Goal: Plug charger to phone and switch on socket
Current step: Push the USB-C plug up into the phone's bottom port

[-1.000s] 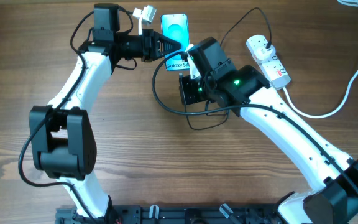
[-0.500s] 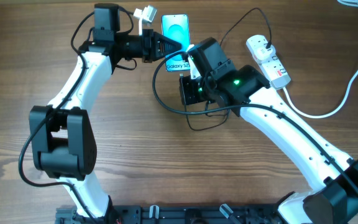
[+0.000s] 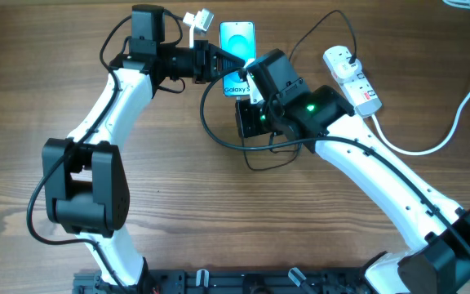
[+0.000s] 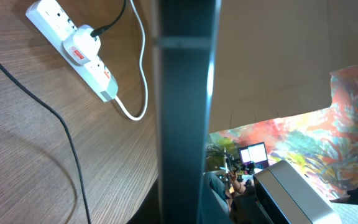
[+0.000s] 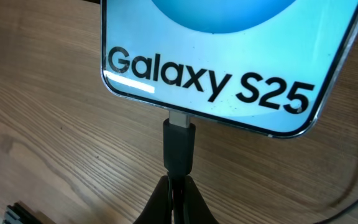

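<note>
Black boot of the charger [image 5: 179, 149] is pinched by the right gripper [image 5: 178, 191], jaws clenched on it with the fingertips almost meeting. The metal tip sits at the port in the short bottom edge of the phone [image 5: 229, 43]. A sliver of metal shows between boot and phone, so I can't tell if it's fully seated. Screen is cyan and faces up, with "Galaxy S25" in dark text along that edge.

Left gripper [image 3: 216, 63] is clamped on the phone's long side, the one toward the left arm. Its wrist view shows the phone edge-on, as a dark vertical bar through mid-frame.

Charger cable drops from the connector and loops on the wood table [image 3: 178, 204] under the right wrist. From there it arcs up and over to the plug [image 4: 79, 45], white with a red label, seated in the socket [image 3: 352, 77].

The socket lies diagonally on the table beyond the right forearm, well apart from the phone. Red marks are visible on it, but the switch position is too small to read.

White cord [image 3: 455, 106] leaves the socket's near end and curves off toward the far right corner.
</note>
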{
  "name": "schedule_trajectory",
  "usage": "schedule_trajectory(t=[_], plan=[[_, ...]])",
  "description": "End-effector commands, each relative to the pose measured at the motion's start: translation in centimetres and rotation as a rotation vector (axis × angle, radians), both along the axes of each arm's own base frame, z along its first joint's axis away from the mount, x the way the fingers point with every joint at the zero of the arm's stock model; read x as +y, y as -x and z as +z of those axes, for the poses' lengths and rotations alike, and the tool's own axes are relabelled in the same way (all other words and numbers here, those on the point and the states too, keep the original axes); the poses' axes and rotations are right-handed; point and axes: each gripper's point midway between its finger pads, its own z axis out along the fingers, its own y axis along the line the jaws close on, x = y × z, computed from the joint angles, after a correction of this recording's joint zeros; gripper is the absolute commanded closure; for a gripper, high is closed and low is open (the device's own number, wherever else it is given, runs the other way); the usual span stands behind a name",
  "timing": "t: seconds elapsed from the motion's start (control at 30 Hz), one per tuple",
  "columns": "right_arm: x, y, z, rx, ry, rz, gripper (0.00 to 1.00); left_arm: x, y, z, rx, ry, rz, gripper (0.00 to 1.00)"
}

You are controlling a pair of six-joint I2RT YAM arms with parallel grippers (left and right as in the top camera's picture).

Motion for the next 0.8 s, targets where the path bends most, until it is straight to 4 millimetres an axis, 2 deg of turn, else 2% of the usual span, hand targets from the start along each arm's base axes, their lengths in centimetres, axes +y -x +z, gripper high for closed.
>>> schedule_trajectory(t=[0.0, 0.77], plan=[[-0.44, -0.83, 1.83, -0.062, 0.002, -0.042, 0.96, -0.09, 0.83, 2.16, -0.05, 0.033, -0.034, 0.96], [-0.16, -1.6, 2.42, -0.088, -0.024, -0.071, 0.96, 0.15, 0.77, 2.2, -0.049, 0.036, -0.032, 0.96]])
